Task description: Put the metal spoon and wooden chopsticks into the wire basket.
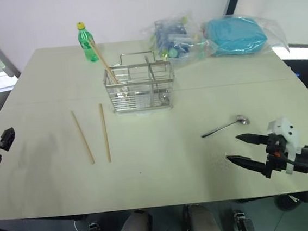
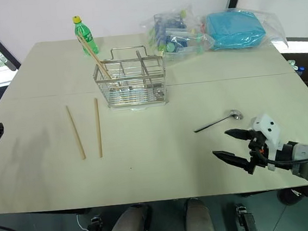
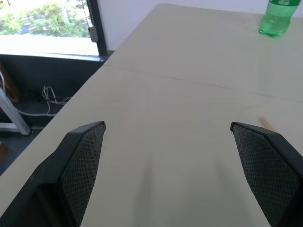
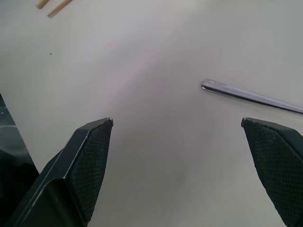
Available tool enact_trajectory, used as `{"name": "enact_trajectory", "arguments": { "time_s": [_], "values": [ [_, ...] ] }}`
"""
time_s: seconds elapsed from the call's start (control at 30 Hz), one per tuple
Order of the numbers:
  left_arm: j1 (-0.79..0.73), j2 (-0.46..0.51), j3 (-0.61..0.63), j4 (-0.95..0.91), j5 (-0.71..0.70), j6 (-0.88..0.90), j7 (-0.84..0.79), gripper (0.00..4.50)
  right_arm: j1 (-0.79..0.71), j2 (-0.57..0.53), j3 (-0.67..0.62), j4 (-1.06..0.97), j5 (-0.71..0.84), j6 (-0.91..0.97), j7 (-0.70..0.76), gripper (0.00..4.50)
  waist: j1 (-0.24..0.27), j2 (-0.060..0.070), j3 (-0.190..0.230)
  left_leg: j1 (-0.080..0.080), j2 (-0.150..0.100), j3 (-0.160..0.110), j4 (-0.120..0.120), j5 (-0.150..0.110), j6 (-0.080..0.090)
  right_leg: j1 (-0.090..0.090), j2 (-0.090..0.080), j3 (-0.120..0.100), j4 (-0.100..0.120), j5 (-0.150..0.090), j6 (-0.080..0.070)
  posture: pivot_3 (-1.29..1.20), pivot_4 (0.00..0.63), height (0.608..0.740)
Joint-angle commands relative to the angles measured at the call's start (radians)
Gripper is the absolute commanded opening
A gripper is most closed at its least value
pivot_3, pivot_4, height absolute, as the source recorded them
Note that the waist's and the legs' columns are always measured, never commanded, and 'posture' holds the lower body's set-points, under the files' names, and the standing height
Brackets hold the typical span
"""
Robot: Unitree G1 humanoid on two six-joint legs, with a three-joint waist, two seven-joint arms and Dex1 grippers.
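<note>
- A wide pale cream counter (image 1: 164, 163) carries everything in the scene.
- The rectangular silver wire-grid basket (image 1: 139, 87) with inner dividers and a thin looped top handle stands upright at the far middle of the counter.
- One long thin light-brown wooden chopstick (image 1: 103, 61) already leans inside the basket's left compartment, its upper end tilted to the far left, towards the bottle.
- Two more light-brown wooden chopsticks (image 1: 104, 132) lie flat on the counter, nearer than the basket and to its left; they run almost side by side, near to far, apart from each other and apart from the basket.
- The small slim shiny metal spoon (image 1: 225, 126) with its long thin handle lies flat on the right part of the counter, bowl to the right, handle pointing to the near left, well apart from the basket.
- The right gripper (image 1: 243, 149) hovers just nearer than the spoon, its two black fingers (image 4: 87, 156) spread wide apart and empty; in the right wrist view the spoon's handle end lies beyond them, not touched.
- The left gripper (image 3: 168, 163) is at the counter's left edge, its black fingers (image 3: 83, 161) also spread wide with nothing between them; bare counter lies under them.
- A green plastic bottle (image 1: 87, 41) with a yellow cap stands upright at the far left, behind the basket.
- Clear plastic bags (image 1: 182, 38) of mixed items and one holding a blue bundle (image 1: 238, 35) lie at the far right.
</note>
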Motion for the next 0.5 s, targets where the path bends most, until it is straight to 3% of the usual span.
{"name": "enact_trajectory", "arguments": {
  "time_s": [0.03,0.5],
  "values": [
    [0.001,0.017,0.029,-0.043,0.0,-0.01,-0.002,4.46,-0.01,0.006,-0.006,-0.002,-0.001,-0.028,-0.001,4.5,0.0,0.0,0.0,0.0,0.0,0.0,0.0,0.0,0.0,0.0,0.0,0.0,0.0,0.0,0.0,0.0,0.15,0.696],
    [-0.029,0.02,0.032,-0.046,-0.016,0.01,0.012,4.46,-0.05,0.002,0.03,0.121,-0.065,-0.162,0.049,4.5,0.0,-0.001,0.0,0.0,0.0,0.0,0.0,0.001,0.001,0.0,0.001,0.0,0.0,0.001,0.001,0.0,0.15,0.696]
  ]
}}
